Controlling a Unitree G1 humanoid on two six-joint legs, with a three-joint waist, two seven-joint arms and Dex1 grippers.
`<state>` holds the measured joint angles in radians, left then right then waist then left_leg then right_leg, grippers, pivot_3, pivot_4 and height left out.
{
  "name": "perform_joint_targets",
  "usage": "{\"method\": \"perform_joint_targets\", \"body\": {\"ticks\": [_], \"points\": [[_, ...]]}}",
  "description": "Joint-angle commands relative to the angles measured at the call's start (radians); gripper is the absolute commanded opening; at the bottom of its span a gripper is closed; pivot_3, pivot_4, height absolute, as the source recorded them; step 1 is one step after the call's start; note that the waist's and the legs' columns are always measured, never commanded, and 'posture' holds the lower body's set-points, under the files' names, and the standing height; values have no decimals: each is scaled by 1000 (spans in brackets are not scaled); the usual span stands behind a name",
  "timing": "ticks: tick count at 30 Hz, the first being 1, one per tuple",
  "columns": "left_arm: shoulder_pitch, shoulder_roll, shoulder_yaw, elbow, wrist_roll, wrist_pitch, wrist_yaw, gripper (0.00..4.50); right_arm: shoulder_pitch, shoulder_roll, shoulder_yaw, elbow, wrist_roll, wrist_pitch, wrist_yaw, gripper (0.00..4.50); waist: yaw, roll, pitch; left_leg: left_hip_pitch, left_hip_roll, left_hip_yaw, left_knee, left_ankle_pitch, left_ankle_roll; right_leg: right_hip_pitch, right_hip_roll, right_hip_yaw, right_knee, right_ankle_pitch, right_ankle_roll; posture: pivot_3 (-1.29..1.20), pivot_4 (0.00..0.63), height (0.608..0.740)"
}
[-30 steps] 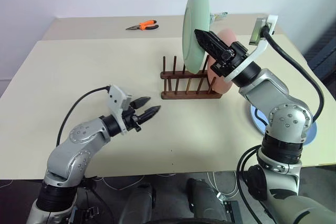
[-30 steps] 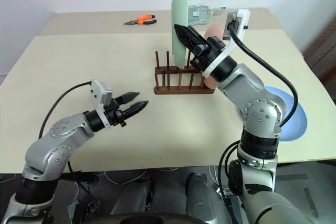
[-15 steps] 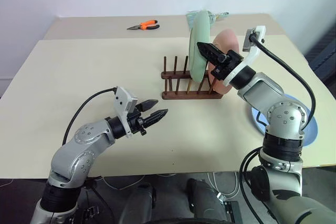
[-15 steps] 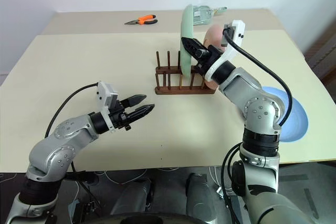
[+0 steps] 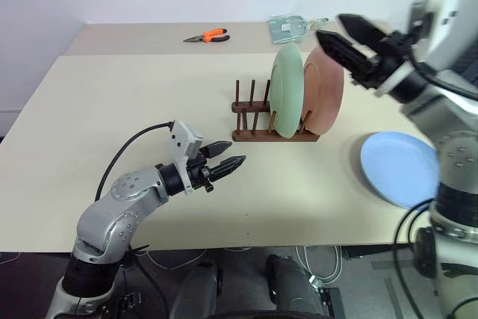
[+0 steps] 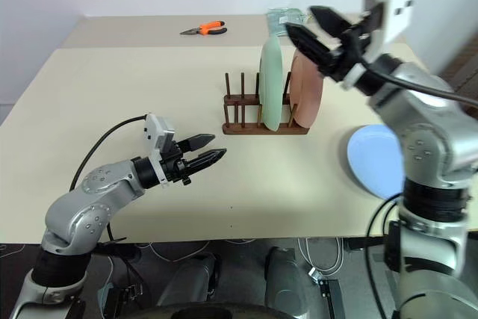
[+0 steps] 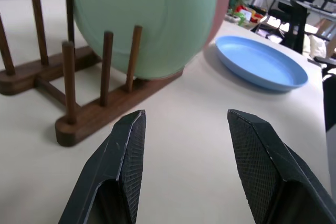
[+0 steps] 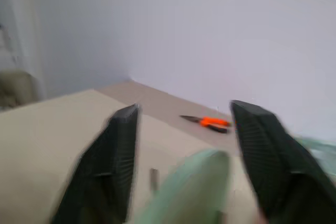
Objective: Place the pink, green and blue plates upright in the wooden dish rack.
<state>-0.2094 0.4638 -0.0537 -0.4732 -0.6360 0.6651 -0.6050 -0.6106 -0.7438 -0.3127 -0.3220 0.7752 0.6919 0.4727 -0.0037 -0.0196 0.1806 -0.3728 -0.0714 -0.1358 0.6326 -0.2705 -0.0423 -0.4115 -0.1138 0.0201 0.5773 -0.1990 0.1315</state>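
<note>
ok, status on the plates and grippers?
Both grippers open, empty: left, right. Green plate and pink plate upright in rack. Blue plate flat on table, unobstructed.

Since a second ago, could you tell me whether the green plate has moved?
Yes. The green plate has come down from above the wooden dish rack and now stands upright between its pegs.

The wooden dish rack [image 5: 272, 121] is viewed from above by both head cameras; it is seen close, low by the left wrist camera.

Matte plates [image 5: 287, 102] stand in dark wooden rack [image 5: 258, 134].
</note>
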Motion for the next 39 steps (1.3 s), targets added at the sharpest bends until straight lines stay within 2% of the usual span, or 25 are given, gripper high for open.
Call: {"method": "perform_joint_targets", "body": {"ticks": [1,6,10,13,15,18,19,25,28,33,35,39], "points": [[-18,-6,-9,-4,-1,-22,-29,2543,91,-52,-81,-23,-33,-16,27,4460,0,0,0,0,0,0,0,0,0,0,0,0,0,0,0,0,150,740],[-56,-8,-35,21,20,-24,-52,2543,372,-147,-133,-57,-140,-39,115,4460,4,0,0,0,0,1,0,0,0,0,-1,0,0,0,0,0,150,740],[-80,-8,-42,24,17,-9,-60,2543,631,-226,-76,-110,-267,-60,186,4460,16,0,0,0,0,2,0,0,1,0,-2,0,0,0,1,0,150,740],[-100,-12,-52,34,21,-4,-60,2543,709,-205,-4,-104,-353,-59,140,4460,13,0,0,1,0,3,1,0,0,0,-2,0,0,-3,4,0,150,740],[-113,-16,-62,41,28,-3,-60,2543,698,-176,87,-29,-460,-36,46,4460,12,0,0,1,0,4,2,0,0,1,-2,1,1,-3,4,0,150,740],[-119,-18,-67,42,32,-4,-62,2543,679,-140,137,27,-521,2,-8,3614,16,0,0,0,0,4,3,0,0,0,-2,1,1,-3,3,0,150,740],[-118,-16,-66,44,33,-6,-64,2543,670,-133,143,35,-530,13,-17,3229,15,0,0,1,0,4,2,0,0,1,-3,1,0,-2,3,0,150,740],[-111,-7,-58,54,46,-18,-77,2543,604,-115,114,61,-552,58,-43,69,17,-1,0,0,-1,3,5,-1,1,2,-3,1,0,-2,3,0,150,740],[-102,-11,-51,56,53,-32,-70,2543,540,-89,60,38,-535,75,-58,23,16,0,0,0,0,3,5,-1,1,2,-2,0,1,-2,4,0,150,740],[-95,-17,-32,89,79,-71,-59,2543,371,-53,-24,24,-540,-45,-98,23,14,3,2,0,-1,3,5,-1,1,1,-2,1,1,-2,4,0,150,740],[-92,-14,-26,115,108,-105,-54,2543,237,-32,-67,16,-510,-106,-124,23,13,4,2,0,0,3,5,-1,1,1,-2,0,1,-2,4,0,150,740],[-100,-25,-3,198,191,-199,-13,2543,-85,105,-130,-68,-194,-34,-118,23,9,5,3,0,0,3,3,-1,1,1,-2,0,1,0,1,0,150,740]]}}
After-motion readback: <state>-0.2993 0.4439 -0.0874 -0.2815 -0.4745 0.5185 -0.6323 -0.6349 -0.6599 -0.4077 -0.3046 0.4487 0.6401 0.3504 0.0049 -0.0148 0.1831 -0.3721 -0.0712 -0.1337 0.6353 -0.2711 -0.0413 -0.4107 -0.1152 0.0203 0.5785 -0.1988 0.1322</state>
